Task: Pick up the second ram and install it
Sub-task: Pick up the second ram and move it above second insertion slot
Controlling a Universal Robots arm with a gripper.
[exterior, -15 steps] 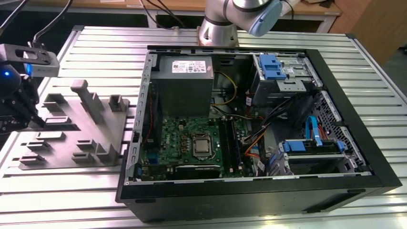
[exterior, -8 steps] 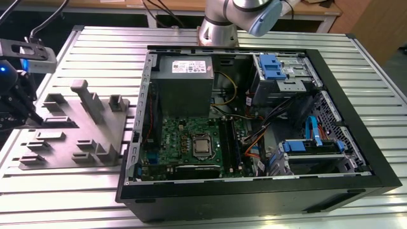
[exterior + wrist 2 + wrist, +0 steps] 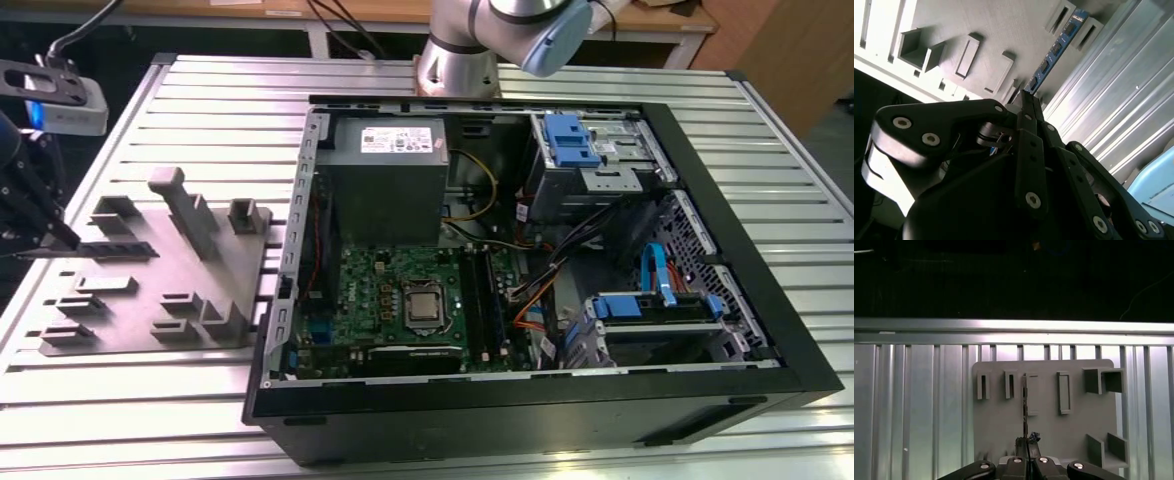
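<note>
Where its two dark fingers meet, the end effector (image 3: 1027,98) is clenched on the near end of the ram (image 3: 1056,47), a thin blue stick that runs straight out ahead of the fingertips in the second wrist view. The ram's far end lies between two raised blocks (image 3: 1089,32) of the grey tray (image 3: 1004,35); whether it sits in them or is lifted clear I cannot tell. In the first wrist view the ram shows edge-on as a dark line ahead of the fingertips, just beside an oblong holder (image 3: 1032,395), with other slotted holders on either side. Under and around the tray lies the ribbed metal surface (image 3: 919,405). In the exterior view the end effector hangs over the tray's edge at the exterior view's left. Well away from it, beyond the tray, the open case (image 3: 534,405) lies on its side with the green board (image 3: 400,295) facing up.
</note>
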